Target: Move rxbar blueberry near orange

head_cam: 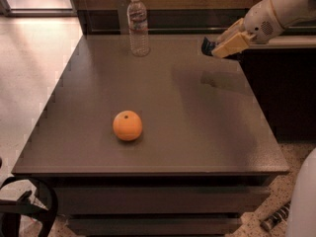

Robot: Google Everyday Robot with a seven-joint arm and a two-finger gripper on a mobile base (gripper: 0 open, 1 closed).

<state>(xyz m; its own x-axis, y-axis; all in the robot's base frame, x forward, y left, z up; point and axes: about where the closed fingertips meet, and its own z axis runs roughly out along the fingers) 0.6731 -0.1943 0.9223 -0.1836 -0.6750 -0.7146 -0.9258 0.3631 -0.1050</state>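
Observation:
The orange [127, 125] sits on the dark table [197, 137], left of centre and towards the front edge. My gripper [214, 48] is at the table's far right, raised above the surface, with tan fingers [228, 44] pointing left. It is shut on the rxbar blueberry [207, 45], a small dark navy bar whose end sticks out left of the fingertips. The bar hangs above the table and casts a shadow below it. The bar is far from the orange, up and to the right of it.
A clear plastic water bottle [138, 26] stands upright at the table's far edge, left of the gripper. A dark cabinet with a light ledge [281, 41] runs along the table's right side. Part of my white body [306, 201] is at the lower right.

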